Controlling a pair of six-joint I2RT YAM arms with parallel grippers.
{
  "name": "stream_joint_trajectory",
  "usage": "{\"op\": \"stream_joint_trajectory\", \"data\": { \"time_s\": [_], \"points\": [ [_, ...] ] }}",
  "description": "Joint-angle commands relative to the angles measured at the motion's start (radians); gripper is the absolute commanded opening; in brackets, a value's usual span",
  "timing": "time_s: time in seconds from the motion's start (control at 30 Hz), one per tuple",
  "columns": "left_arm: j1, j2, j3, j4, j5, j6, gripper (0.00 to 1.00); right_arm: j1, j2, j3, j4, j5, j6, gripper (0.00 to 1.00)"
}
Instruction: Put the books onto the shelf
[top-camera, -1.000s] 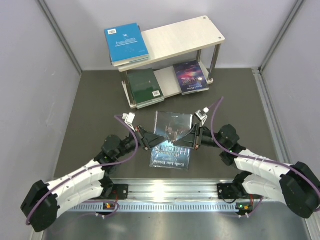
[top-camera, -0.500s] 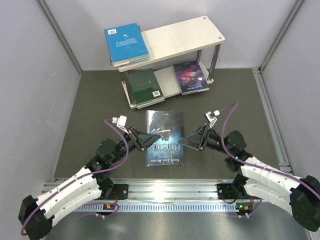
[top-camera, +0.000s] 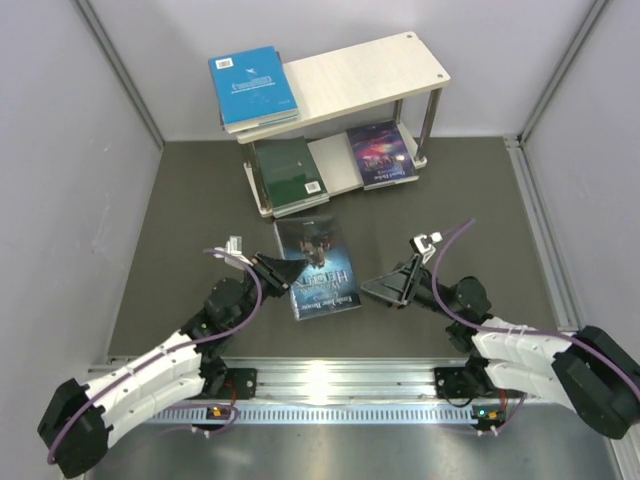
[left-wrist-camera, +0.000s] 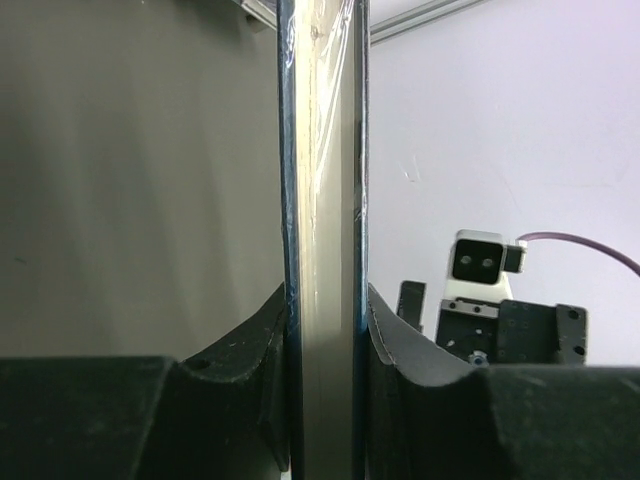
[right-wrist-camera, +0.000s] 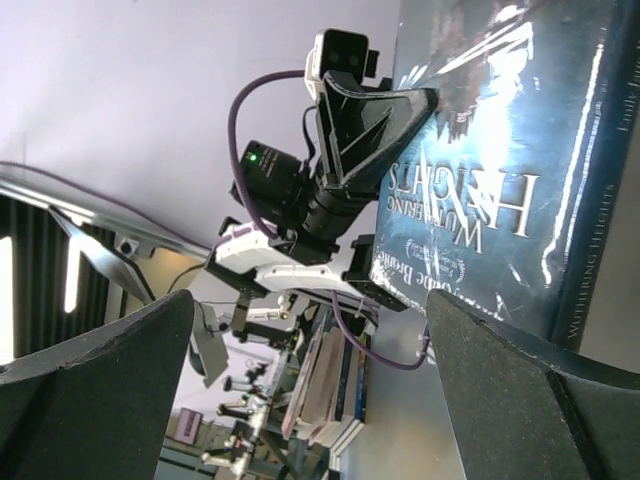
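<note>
Top external, book (top-camera: 317, 268): dark blue paperback, cover up, between the two arms, short of the shelf (top-camera: 370, 70), not on it.
Top external, long axis: runs from the arms toward the shelf, slightly skewed; far short end nearest the lower board.
Top external, left jaws (top-camera: 284, 270): clamped on the book's left long edge, the only hold.
Top external, right jaws (top-camera: 386, 290): spread wide, near the right long edge but apart from it, holding nothing.
Top external, slot: gap on the lower board between green book (top-camera: 288, 172) and starry book (top-camera: 380, 150), just beyond the far end.
Left wrist, book (left-wrist-camera: 322, 200): seen edge-on, pinched between both pads.
Left wrist, contact with worktop (top-camera: 180, 200): cannot tell.
Right wrist, book (right-wrist-camera: 500, 150): cover toward camera, left jaws (right-wrist-camera: 375, 110) on its far edge; own jaws (right-wrist-camera: 310, 330) wide, nothing between.
Judgement: left arm the sole carrier; likely a lengthwise feed, far end first.
</note>
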Motion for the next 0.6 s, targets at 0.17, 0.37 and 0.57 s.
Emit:
{"op": "stream_joint_trajectory", "data": {
  "time_s": [0.17, 0.37, 0.57],
  "points": [
    [0.002, -0.079, 0.091, 0.195, -0.007, -0.047, 0.0, 0.008, -0.04, -0.082, 0.067, 0.115, -0.04, 0.94],
    [0.002, -0.174, 0.189, -0.016, 0.025, 0.047, 0.0, 0.009, -0.437, -0.001, -0.573, 0.244, -0.241, 1.0],
    [0.0, -0.147, 0.095, 0.146, 0.014, -0.022, 0.0, 0.014, -0.398, -0.042, -0.472, 0.24, -0.195, 0.99]
  ]
}}
